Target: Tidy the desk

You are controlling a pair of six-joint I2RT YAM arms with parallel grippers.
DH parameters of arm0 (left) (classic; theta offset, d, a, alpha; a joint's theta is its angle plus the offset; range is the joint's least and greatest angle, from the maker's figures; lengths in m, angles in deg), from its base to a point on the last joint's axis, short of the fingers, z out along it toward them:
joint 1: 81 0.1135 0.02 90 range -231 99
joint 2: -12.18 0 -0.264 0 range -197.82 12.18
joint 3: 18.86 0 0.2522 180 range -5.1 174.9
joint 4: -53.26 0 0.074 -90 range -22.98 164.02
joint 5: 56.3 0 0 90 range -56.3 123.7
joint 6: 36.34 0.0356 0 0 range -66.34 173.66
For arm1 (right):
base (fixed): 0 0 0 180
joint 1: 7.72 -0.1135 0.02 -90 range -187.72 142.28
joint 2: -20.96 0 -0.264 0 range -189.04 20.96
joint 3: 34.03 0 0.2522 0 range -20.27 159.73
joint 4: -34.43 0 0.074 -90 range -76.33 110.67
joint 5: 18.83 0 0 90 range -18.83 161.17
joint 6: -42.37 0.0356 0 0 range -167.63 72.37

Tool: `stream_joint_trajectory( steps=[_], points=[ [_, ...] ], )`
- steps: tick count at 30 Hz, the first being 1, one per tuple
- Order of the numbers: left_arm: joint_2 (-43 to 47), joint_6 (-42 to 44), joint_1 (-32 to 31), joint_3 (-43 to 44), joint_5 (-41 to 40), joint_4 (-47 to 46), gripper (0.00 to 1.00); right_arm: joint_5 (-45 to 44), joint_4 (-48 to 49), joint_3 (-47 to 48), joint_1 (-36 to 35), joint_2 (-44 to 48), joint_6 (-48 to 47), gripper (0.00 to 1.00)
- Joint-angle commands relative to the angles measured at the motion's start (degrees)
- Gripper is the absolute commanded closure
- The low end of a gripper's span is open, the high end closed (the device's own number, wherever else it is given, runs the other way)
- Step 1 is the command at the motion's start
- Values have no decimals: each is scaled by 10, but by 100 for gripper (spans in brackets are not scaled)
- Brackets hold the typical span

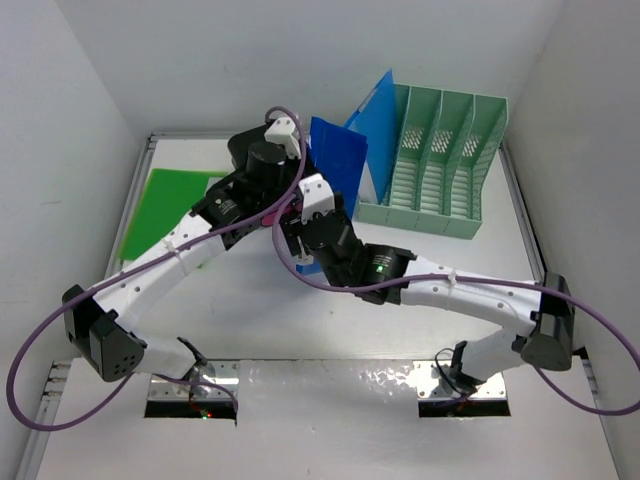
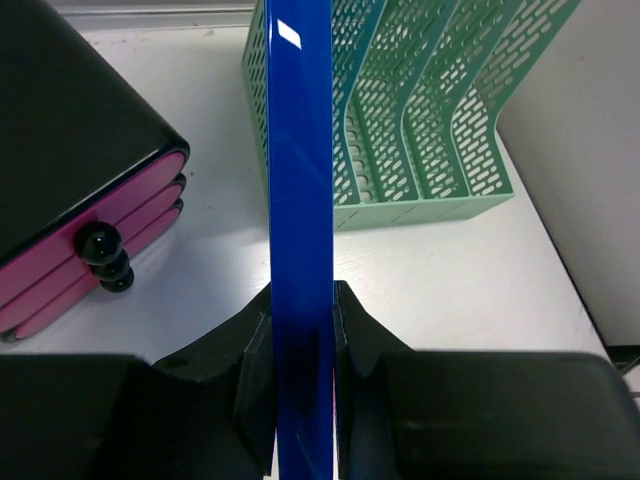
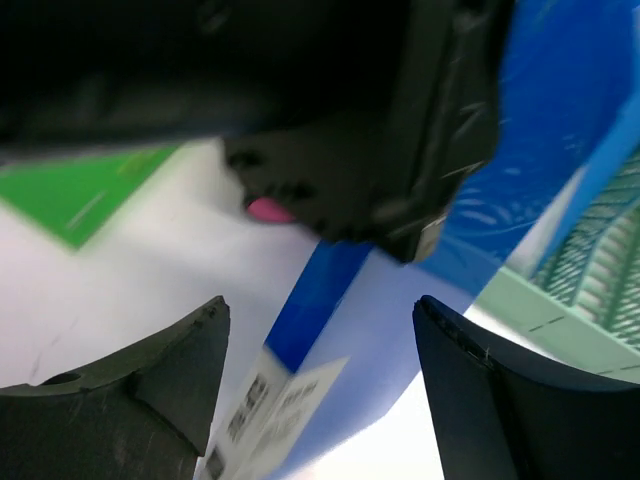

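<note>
Your left gripper (image 2: 302, 335) is pinching the blue folder (image 2: 300, 150), jaws clamped on its edge. Your right gripper (image 3: 320, 340) is hovering beside it, jaws apart. The worktop (image 1: 250, 320) is sitting under both arms, rack (image 2: 440, 130) just beyond the folder.

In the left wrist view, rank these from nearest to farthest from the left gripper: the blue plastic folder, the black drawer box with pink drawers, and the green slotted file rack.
1. blue plastic folder: clamped edge-on in the left gripper.
2. black drawer box with pink drawers: on the left, close by.
3. green slotted file rack: ahead and to the right, beyond the folder.
</note>
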Motion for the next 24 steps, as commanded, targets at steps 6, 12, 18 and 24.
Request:
stream_joint_trajectory(
  steps=[6,12,18,24],
  points=[
    [7,-63,7,12,-34,-37,100,-171,193,-6,3,-79,-126,29],
    [9,-66,7,5,-31,-36,100,-243,179,63,24,-172,-164,32],
    [25,-58,7,-25,5,-33,100,-264,155,16,43,-146,-121,72],
    [44,-23,6,-30,85,-28,63,-235,53,-45,43,-74,-38,100]
  ],
)
